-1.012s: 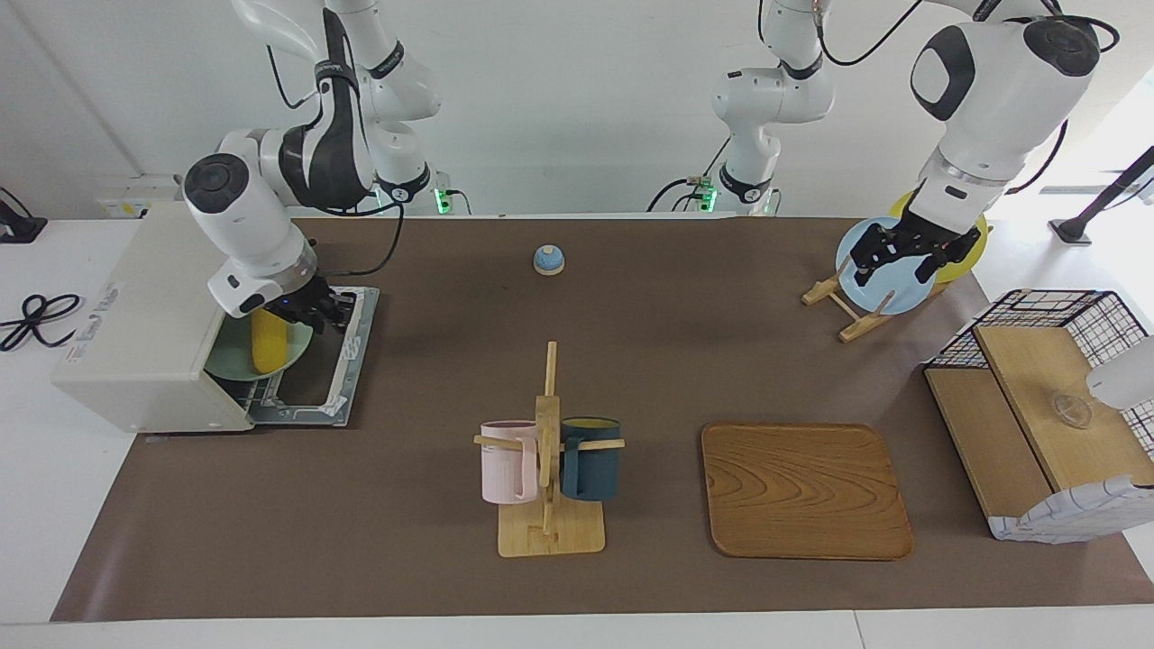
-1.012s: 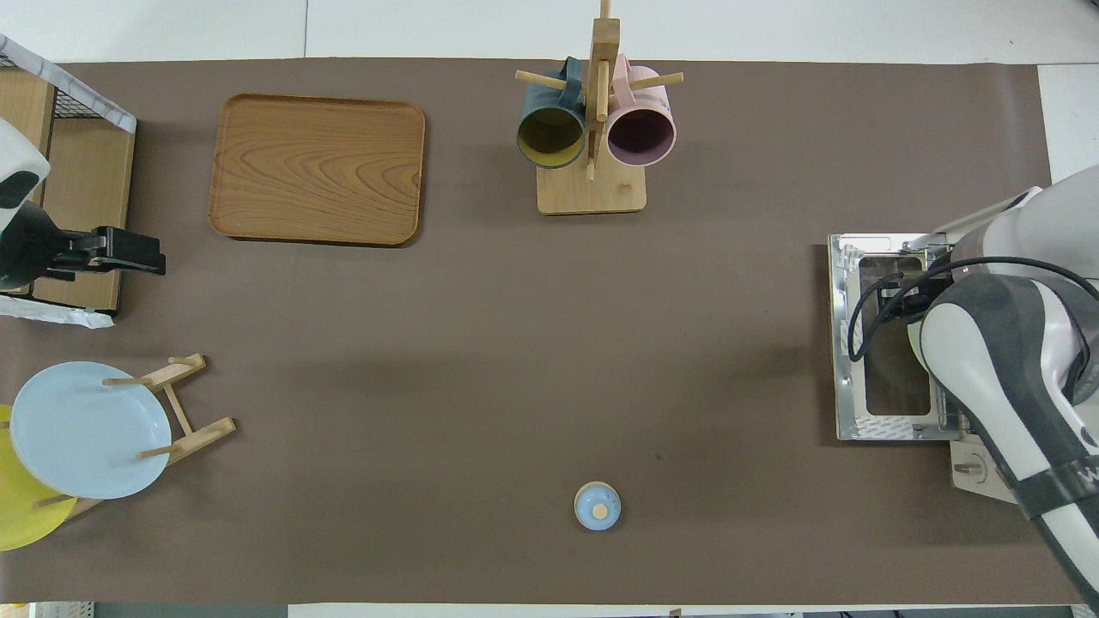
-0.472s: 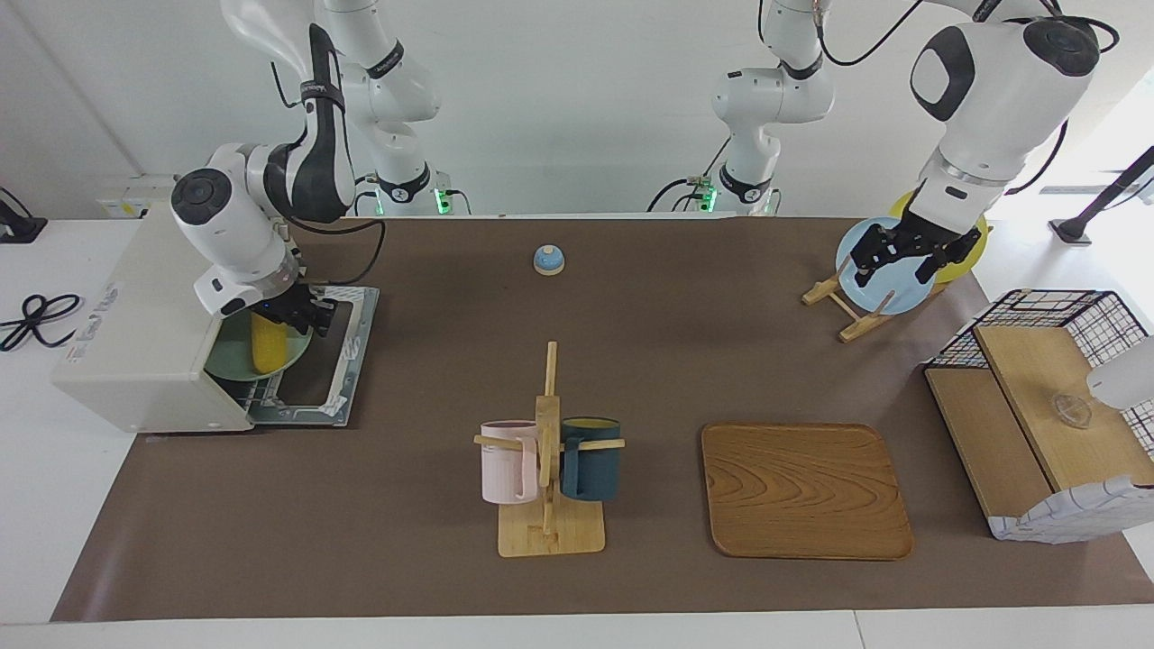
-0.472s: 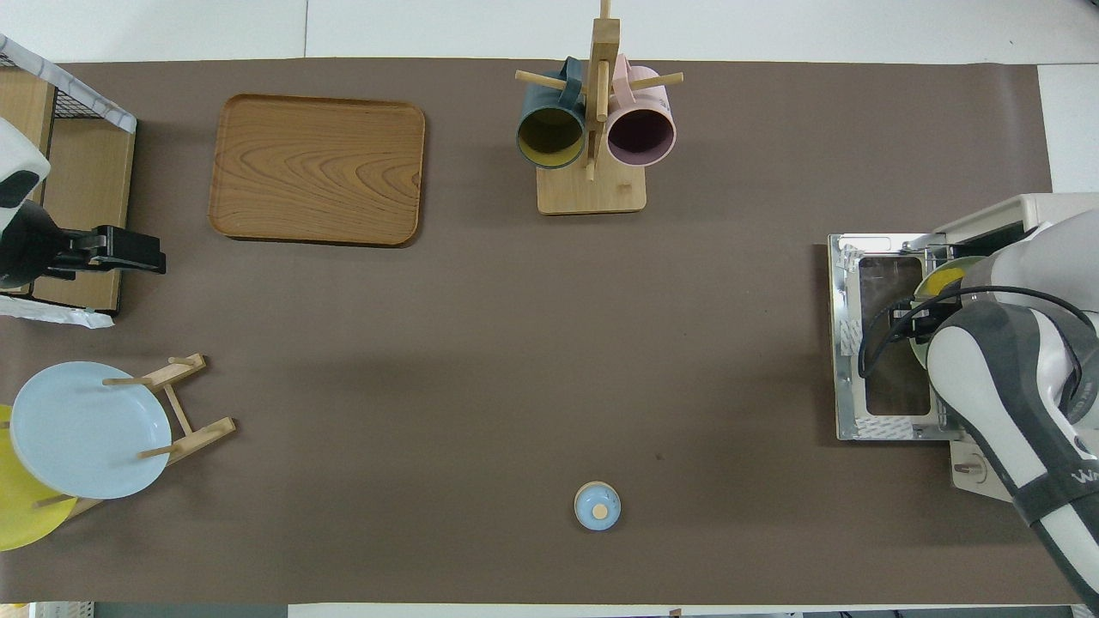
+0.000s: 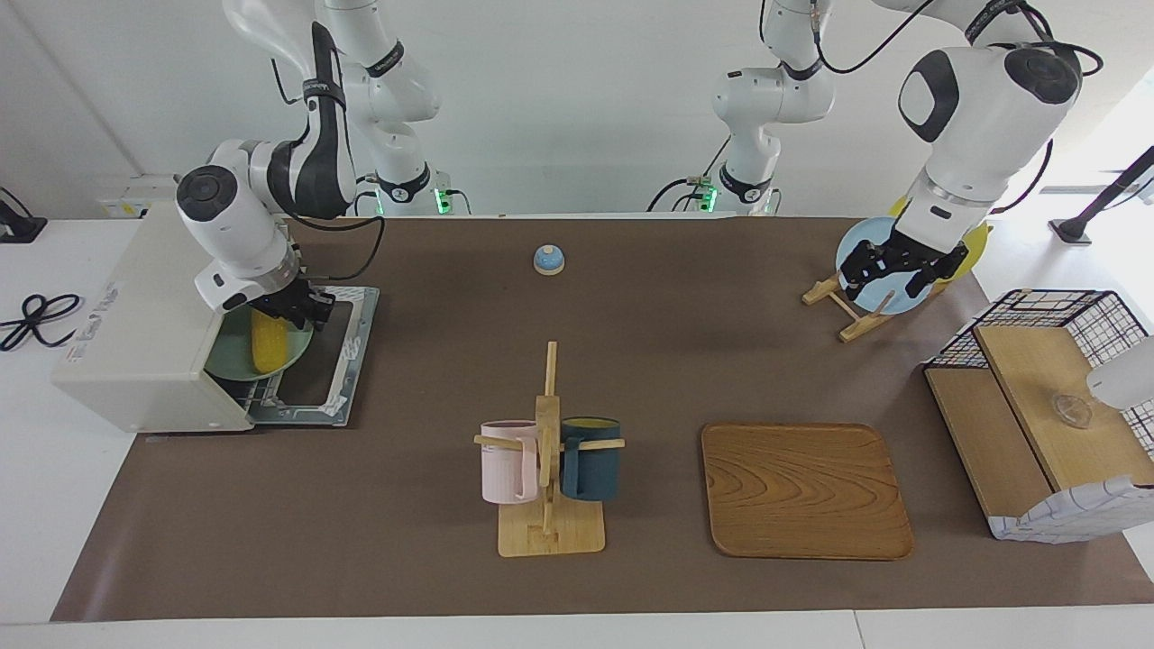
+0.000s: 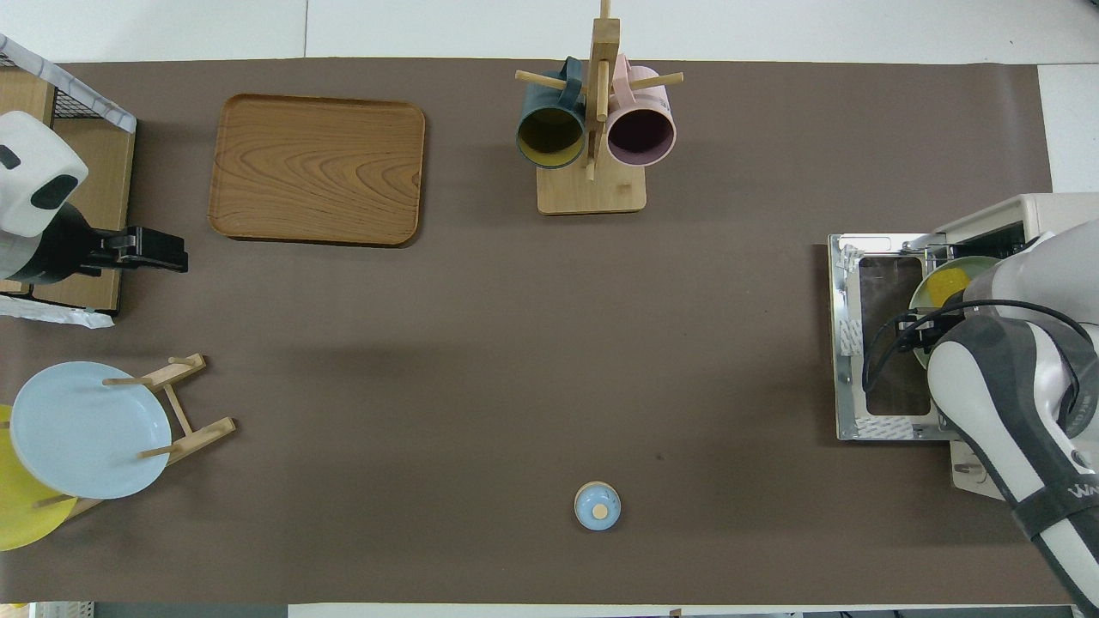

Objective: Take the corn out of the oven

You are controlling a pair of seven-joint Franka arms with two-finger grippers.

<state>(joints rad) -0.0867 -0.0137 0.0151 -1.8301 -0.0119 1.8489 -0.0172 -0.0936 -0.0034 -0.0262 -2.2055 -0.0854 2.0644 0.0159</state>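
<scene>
At the oven (image 5: 144, 333) mouth, one corn (image 5: 268, 342); left gripper open, finger state on right gripper unclear.

We see a long table covered by a brown mat (image 5: 415, 559), with white tabletop showing at its edges. At the right arm's end stands the off-white oven (image 5: 135, 342), its door (image 5: 320, 356) dropped flat onto the mat. A small blue bell (image 5: 548, 260) sits close to the robots near the middle. Farther from them stands a wooden mug stand (image 5: 548, 505) carrying a pink and a dark blue mug, and beside it, toward the left arm's end, lies a wooden tray (image 5: 805, 491). At that end we find a wooden plate rack (image 5: 847, 315) holding a light blue and a yellow plate, and a wire-and-wood basket (image 5: 1046, 424).
</scene>
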